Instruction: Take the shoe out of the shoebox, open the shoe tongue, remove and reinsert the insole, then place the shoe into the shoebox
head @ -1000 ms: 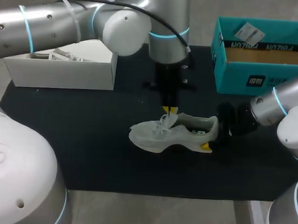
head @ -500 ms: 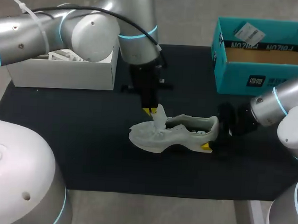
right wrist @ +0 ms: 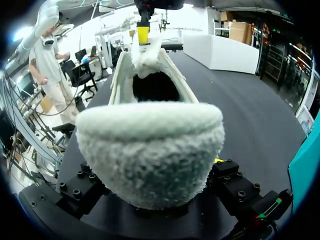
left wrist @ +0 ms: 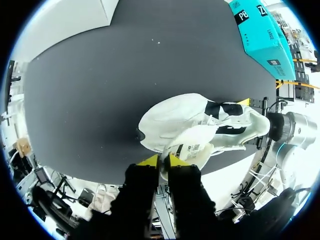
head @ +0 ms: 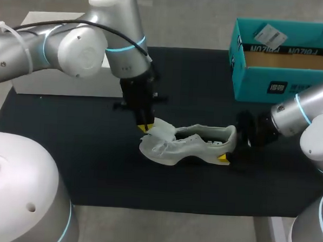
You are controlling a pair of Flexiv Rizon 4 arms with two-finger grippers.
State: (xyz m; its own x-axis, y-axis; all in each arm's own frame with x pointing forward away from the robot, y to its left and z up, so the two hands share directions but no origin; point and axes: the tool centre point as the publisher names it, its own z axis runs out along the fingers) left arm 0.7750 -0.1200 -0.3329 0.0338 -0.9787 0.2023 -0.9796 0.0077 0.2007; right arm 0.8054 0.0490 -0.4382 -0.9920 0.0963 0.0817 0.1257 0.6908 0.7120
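- A white box stands at the far left of the table, at the far left corner of the black mat.
- Our left arm comes in from the left, passes in front of the white box and points its wrist down at the mat left of centre.
- The left gripper is at the toe end of the shoe. Its two yellow tips are drawn together and clamped on the shoe tongue.
- The shoe tongue is lifted out of the opening and folded back towards the toe, to the left. In the left wrist view its printed label faces the camera just ahead of the fingertips.
- The shoe is white and rests on its sole near the middle of the mat, toe to the left and heel to the right. It is outside the shoebox and well apart from it.
- The right gripper is at the heel end of the shoe. In the right wrist view the fleecy heel collar sits between the two black finger blocks, which press on it from both sides: we read this claw as clamped on the shoe.
- The shoebox is teal and stands open at the far right of the table, with its brown floor showing.
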